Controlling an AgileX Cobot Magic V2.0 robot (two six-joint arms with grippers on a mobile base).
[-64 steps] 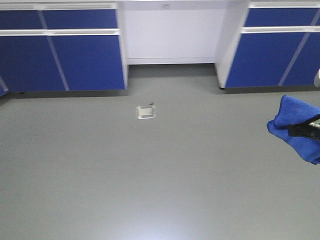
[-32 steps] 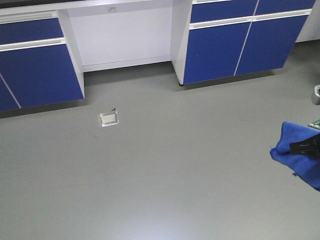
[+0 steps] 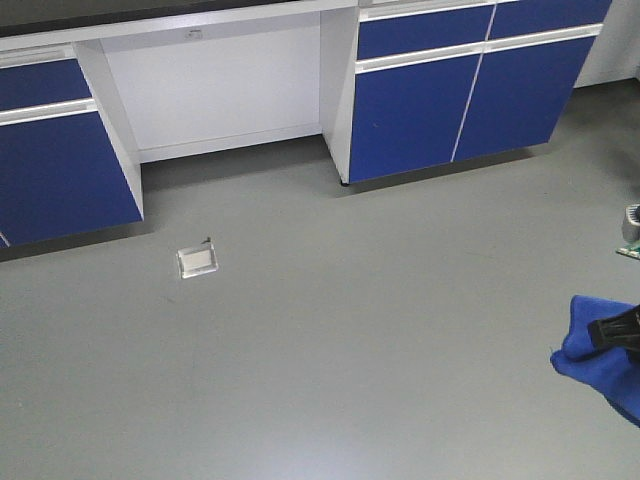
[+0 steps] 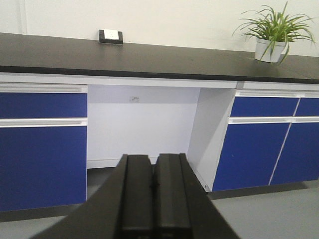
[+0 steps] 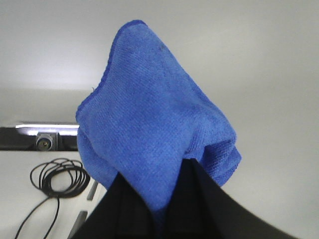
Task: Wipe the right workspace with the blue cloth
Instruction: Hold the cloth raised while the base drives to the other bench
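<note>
The right claw (image 5: 169, 181) grips the small wrinkly royal-blue microfibre cloth (image 5: 154, 114), low at four o'clock in the front view. The wide matte black benchtop (image 4: 149, 57) lies at twelve o'clock, ahead and apparently higher. The left claw (image 4: 153, 164) is pressed shut with nothing in it.

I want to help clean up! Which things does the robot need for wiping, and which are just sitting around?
For the job: blue cloth, pinched in the right gripper; black benchtop, likely the surface to wipe.
Just around: potted plant and labelled black block on that benchtop; small floor box; coiled black cable; blue cabinets.
</note>
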